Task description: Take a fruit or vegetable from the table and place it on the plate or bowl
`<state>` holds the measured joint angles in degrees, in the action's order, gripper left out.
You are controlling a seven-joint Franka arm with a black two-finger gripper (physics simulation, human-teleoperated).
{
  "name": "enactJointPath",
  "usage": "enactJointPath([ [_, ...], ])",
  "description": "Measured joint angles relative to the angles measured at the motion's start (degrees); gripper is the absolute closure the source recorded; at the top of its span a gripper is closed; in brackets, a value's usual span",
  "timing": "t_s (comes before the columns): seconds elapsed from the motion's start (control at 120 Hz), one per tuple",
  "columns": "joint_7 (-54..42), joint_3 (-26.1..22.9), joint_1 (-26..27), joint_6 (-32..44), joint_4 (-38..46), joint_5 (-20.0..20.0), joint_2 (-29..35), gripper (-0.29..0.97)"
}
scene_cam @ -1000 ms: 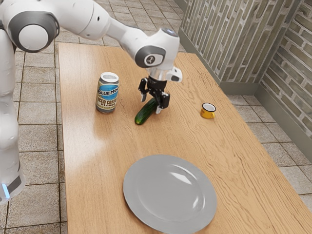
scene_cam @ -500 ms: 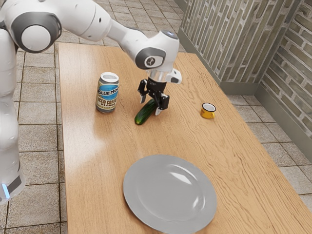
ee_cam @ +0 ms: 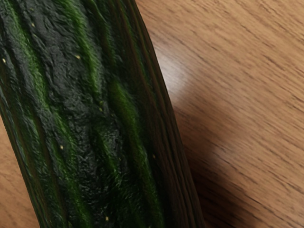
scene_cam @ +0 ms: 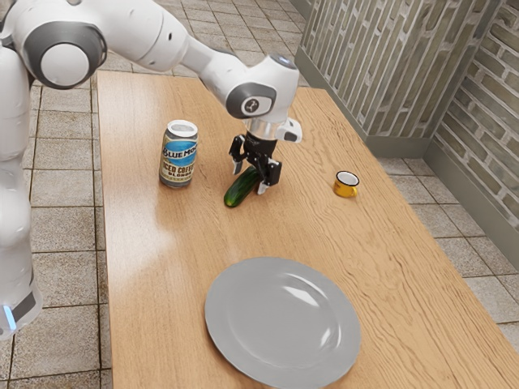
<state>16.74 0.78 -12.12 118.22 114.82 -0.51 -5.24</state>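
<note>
Cucumber (scene_cam: pixel 240 190) lies flat on the tabletop (scene_cam: pixel 389 267), toward its far half, between the iced-coffee can (scene_cam: pixel 179 154) and a small yellow cup (scene_cam: pixel 346 184). Over the last second the pincer (scene_cam: pixel 252 177) has come down a little and now straddles the cucumber's far end. Its fingers stand wide, one on each side, and do not look pressed against the skin, so nothing is gripped yet. In the wrist view the cucumber (ee_cam: pixel 85 118) sits close under the hand with bare wood beside it. By my reading the approach is nearly finished, and closing and lifting come next.

The cucumber is well away from every tabletop edge. The can stands near the pincer on the exterior view's left, which is the one thing to mind when lifting. The cup is well apart. The grey plate (scene_cam: pixel 282 320) sits near the front edge, with open wood between it and the cucumber.
</note>
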Motion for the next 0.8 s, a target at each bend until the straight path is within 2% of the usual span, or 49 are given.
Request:
enactJointPath([
  [0.15,0.43,0.01,-0.02,-0.04,-0.01,0.05,-0.06,0.3],
  [0.275,0.88,0.02,-0.01,-0.09,0.0,0.33,0.11,0.43],
  [0.55,0.69,-0.79,-0.62,-0.62,0.06,1.52,3.78,0.46],
  [0.708,0.0,-7.21,-5.39,-2.22,0.07,1.65,8.28,0.46],
  [0.8,-0.44,-10.99,-3.0,-3.29,0.07,1.67,9.99,0.46],
])
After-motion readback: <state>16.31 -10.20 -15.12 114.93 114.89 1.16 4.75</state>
